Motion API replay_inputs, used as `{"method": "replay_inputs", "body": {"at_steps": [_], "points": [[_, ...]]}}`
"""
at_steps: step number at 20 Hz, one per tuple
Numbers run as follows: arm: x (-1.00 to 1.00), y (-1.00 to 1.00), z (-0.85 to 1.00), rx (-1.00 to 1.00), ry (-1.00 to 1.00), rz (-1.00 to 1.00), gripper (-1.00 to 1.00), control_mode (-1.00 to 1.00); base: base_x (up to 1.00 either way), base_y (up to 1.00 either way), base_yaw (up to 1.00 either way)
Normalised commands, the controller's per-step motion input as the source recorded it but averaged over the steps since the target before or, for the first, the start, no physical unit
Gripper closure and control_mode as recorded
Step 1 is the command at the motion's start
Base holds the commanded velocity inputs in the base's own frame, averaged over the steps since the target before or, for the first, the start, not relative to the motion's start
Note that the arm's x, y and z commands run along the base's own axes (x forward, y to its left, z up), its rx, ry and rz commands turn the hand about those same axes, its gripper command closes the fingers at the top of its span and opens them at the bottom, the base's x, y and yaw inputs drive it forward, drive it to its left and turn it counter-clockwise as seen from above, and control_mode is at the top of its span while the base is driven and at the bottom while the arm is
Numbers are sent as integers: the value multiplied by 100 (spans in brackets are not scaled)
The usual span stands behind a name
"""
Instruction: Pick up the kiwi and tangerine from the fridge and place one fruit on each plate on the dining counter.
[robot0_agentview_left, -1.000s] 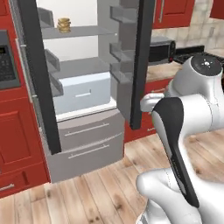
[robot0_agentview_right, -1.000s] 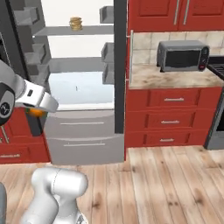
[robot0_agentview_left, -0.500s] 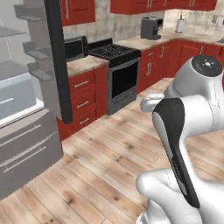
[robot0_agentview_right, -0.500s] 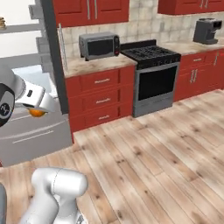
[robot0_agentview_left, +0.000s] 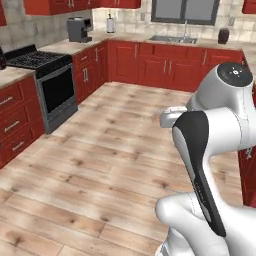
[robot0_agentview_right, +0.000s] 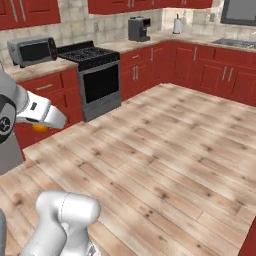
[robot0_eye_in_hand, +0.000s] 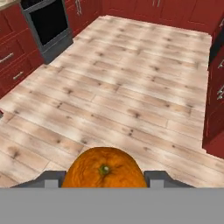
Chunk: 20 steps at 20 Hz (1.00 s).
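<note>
Hand view is showing you the round bright-orange tangerine (robot0_eye_in_hand: 104, 173) sitting between the two dark fingertips (robot0_eye_in_hand: 52, 179) of the two-finger gripper (robot0_eye_in_hand: 104, 180), which is closing narrowly on the fruit from both sides; the right base view is showing the same orange fruit (robot0_agentview_right: 39, 128) tucked under the white hand, held in the air above the pale wood plank floor (robot0_agentview_right: 165, 150). You are carrying it through the open kitchen with the red base cabinets (robot0_eye_in_hand: 15, 61) and the black-fronted steel oven range (robot0_agentview_right: 97, 80) off to one side. The main risk, as a judgement, is that the smooth ball is rolling out of a two-point pinch if the base is turning or braking sharply, since only the sides are being gripped. The tangerine is near-spherical, so no long axis is standing out; its small green stem dimple is facing the hand camera.
</note>
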Motion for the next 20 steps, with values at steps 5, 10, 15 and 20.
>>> {"method": "replay_inputs", "body": {"at_steps": [5, 10, 15, 20], "points": [[0, 0, 0, 0, 0, 0, 100, 100, -90, -58, -55], [0, 0, 0, 0, 0, 0, 100, 100, -81, -72, -54], [0, 0, 0, 0, 0, 0, 100, 100, -65, -90, -52], [0, 0, 0, 0, 0, 0, 100, 100, -32, -100, -49]]}}
